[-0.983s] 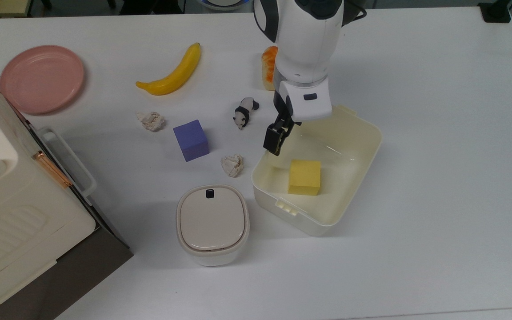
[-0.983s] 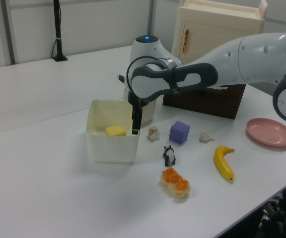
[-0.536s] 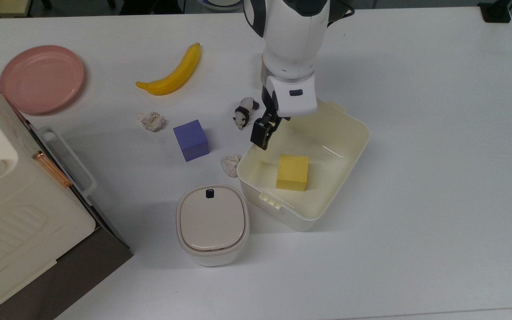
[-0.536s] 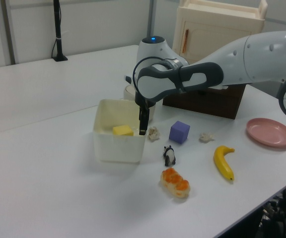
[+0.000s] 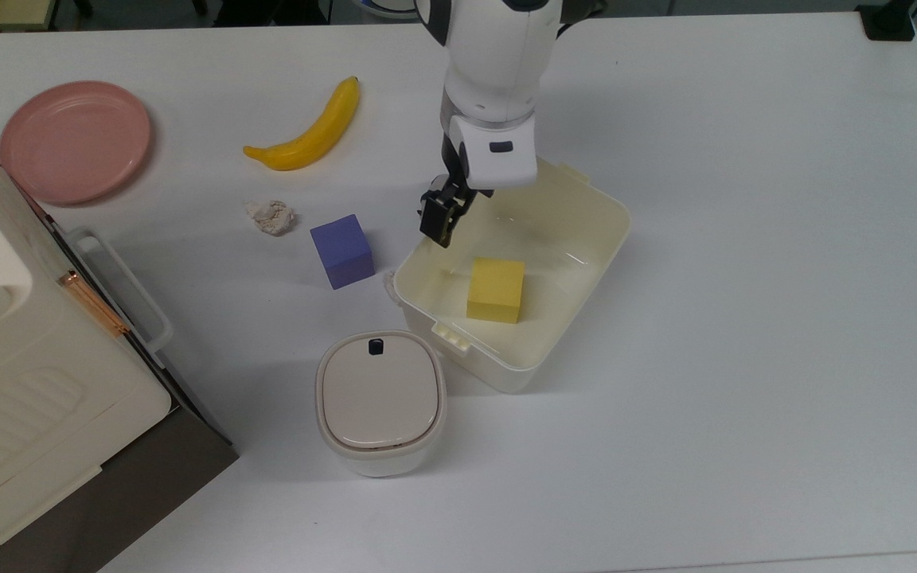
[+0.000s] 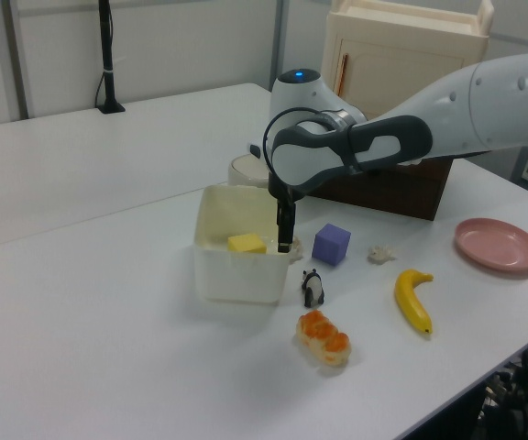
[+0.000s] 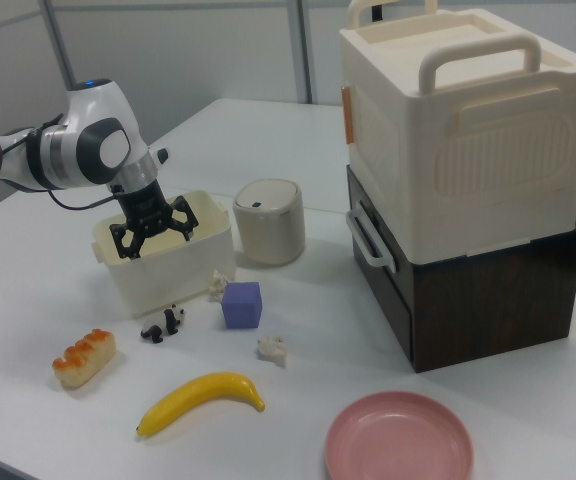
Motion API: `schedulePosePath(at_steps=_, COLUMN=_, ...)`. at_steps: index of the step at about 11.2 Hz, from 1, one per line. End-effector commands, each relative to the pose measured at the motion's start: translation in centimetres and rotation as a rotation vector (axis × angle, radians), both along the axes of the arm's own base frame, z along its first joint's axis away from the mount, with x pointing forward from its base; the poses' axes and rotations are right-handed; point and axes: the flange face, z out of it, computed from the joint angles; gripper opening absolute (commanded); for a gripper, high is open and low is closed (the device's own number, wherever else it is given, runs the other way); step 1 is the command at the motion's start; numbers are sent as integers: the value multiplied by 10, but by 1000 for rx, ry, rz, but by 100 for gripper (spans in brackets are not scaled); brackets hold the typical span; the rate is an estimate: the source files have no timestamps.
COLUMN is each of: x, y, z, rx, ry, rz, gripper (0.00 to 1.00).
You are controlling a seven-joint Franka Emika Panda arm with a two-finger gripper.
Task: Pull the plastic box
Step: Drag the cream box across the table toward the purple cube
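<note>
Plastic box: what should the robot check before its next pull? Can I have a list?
1. Gripper at the plastic box: ok, it is down at the rim on the top view's left.
2. Firm hold on the wall: not ok; the right view shows the fingers spread open.
3. Yellow block safe: ok, it sits inside on the box floor.
4. Room by the lidded container: not ok, the box's corner is very near it.
5. Crumpled paper: not ok, it lies right beside the box's wall and may get pushed.
</note>
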Motion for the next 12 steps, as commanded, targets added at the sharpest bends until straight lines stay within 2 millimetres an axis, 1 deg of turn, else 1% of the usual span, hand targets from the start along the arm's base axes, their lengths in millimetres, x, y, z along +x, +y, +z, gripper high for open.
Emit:
schedulePosePath(at_steps=1, x=-22, y=-15, z=5, rx=-36, ry=6, rz=18, gripper=100)
schedulePosePath(at_steps=2, x=-26, y=-19, z=-1, rx=-47, ry=18, rz=18, gripper=100)
schedulePosePath(at_steps=3, x=-28, y=-21, z=-1, rx=-53, ry=20, rz=20, gripper=100)
schedulePosePath(at_steps=5, x=-32, y=-26, z=-1, rx=-53, ry=25, rz=14, gripper=100)
schedulePosePath(at_steps=9, x=-34, y=-28, z=3, rx=-52, ry=21, rz=12, gripper=100)
schedulePosePath(at_steps=11, x=-30, y=-30, z=10, rx=-45, ry=4, rz=-14, gripper=100)
schedulePosePath(at_steps=12, x=-25, y=-26, z=22, rx=-28, ry=-28, rz=-61, gripper=100)
